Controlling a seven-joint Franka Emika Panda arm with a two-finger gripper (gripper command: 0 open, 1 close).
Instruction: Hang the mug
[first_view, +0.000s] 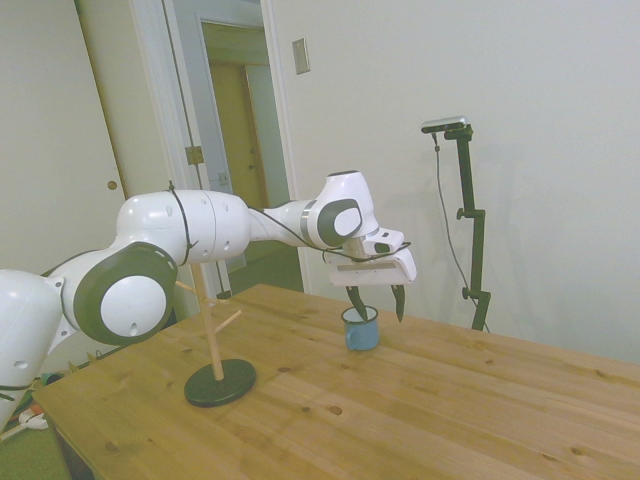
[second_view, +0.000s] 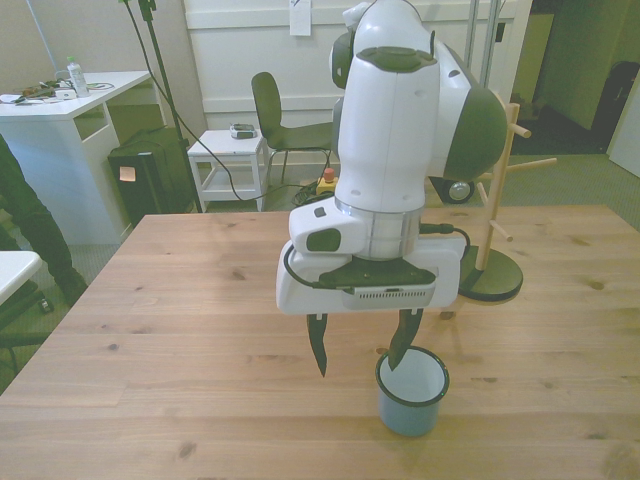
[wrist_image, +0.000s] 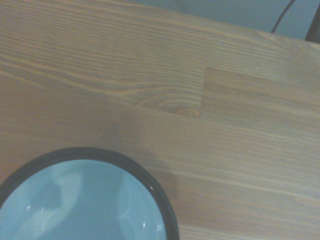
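- fingers were spread apart, gripping nothing; one tip dipped at the mug's rim, the other hung outside it
- gripper sat lower centre of the front view, just left of the mug
- mug stood upright on the table, lower right of centre in the front view; the wooden rack stood lower left in the side view
- likely light, rigid, slick enamel; pinching the wall across the rim looked best

We see a knotty wooden table carrying two things: a small light-blue mug standing upright near its front edge, and, well apart, a dark-based wooden peg stand.
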